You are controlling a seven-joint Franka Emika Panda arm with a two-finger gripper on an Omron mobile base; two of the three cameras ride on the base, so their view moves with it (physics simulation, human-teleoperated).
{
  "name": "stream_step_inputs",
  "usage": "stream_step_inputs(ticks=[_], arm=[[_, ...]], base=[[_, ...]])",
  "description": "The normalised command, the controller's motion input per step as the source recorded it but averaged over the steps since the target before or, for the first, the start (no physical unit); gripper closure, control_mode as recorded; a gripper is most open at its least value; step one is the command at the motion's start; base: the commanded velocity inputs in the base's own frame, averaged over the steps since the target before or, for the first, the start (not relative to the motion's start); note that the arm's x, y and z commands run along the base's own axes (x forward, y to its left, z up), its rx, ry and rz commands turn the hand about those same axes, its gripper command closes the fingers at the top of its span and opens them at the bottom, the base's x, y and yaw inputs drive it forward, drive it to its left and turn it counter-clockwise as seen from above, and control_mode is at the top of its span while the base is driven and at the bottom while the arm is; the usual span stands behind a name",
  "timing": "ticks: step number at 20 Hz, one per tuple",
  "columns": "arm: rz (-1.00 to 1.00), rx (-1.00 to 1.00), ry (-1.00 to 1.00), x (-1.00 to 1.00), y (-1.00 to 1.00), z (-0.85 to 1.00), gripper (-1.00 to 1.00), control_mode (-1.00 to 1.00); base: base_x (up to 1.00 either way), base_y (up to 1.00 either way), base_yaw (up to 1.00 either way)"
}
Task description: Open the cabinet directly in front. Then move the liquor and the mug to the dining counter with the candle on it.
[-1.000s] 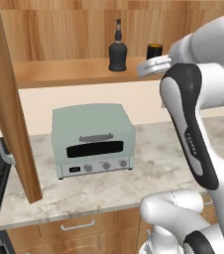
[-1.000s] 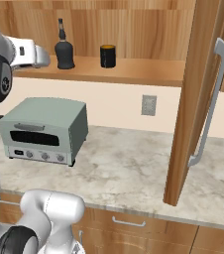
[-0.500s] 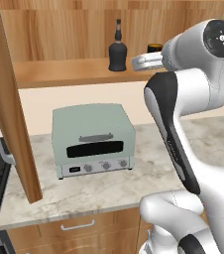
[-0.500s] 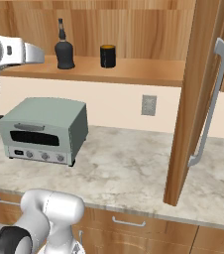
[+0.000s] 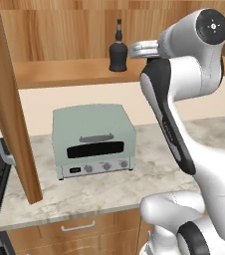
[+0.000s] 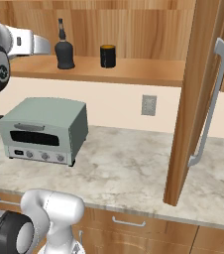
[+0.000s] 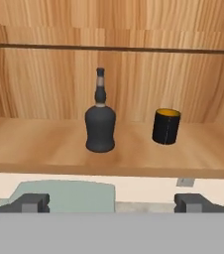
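We find the cabinet (image 6: 198, 89) open. Bottle (image 7: 100, 121) and mug (image 7: 166, 126) stand side by side, apart, on its shelf (image 7: 44, 144). Our gripper (image 7: 113, 202), spread and empty, faces them; next we advance onto the bottle.

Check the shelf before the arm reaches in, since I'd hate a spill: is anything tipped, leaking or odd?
Nothing stands out. The bottle and the mug both stand upright on the cabinet shelf, apart from each other, with no spill around them. The toaster oven below sits square on the counter.
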Motion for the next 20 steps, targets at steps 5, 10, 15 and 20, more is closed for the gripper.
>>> stream_step_inputs(ticks=[5,10,15,20], arm=[[0.0,0.02,0.0,0.44,0.0,0.08,-1.0,-1.0],[0.0,0.0,0.0,0.56,0.0,0.0,-1.0,-1.0],[0.0,0.0,0.0,0.59,0.0,0.0,-1.0,-1.0],[0.0,0.0,0.0,0.58,0.0,0.0,-1.0,-1.0]], base=[[0.0,0.0,0.0],[0.0,0.0,0.0],[0.0,0.0,0.0],[0.0,0.0,0.0]])
